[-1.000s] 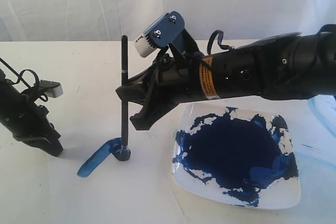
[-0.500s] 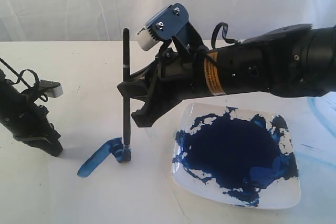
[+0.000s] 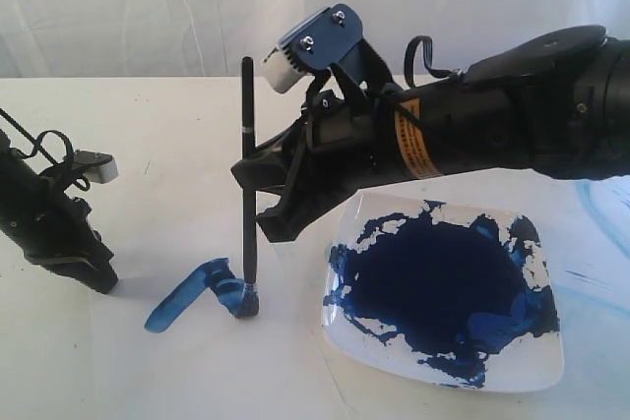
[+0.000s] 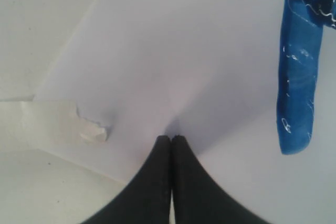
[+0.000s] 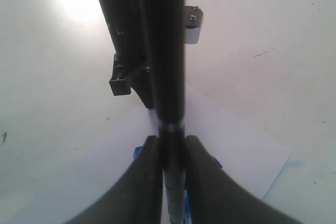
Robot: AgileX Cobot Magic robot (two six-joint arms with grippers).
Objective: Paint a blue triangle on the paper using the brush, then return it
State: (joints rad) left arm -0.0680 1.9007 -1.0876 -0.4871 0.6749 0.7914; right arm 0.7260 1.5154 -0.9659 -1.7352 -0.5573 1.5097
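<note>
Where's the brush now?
Exterior view, left of centre: the brush stands upright in the right end effector, tip on the blue stroke, left of the plate.

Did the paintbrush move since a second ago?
Yes. In the exterior view the brush has slid a little to the right, closer to the plate, which stayed put.

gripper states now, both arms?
Left gripper: shut, nothing held.
Right gripper: shut on the long thin black-handled paintbrush.
</note>
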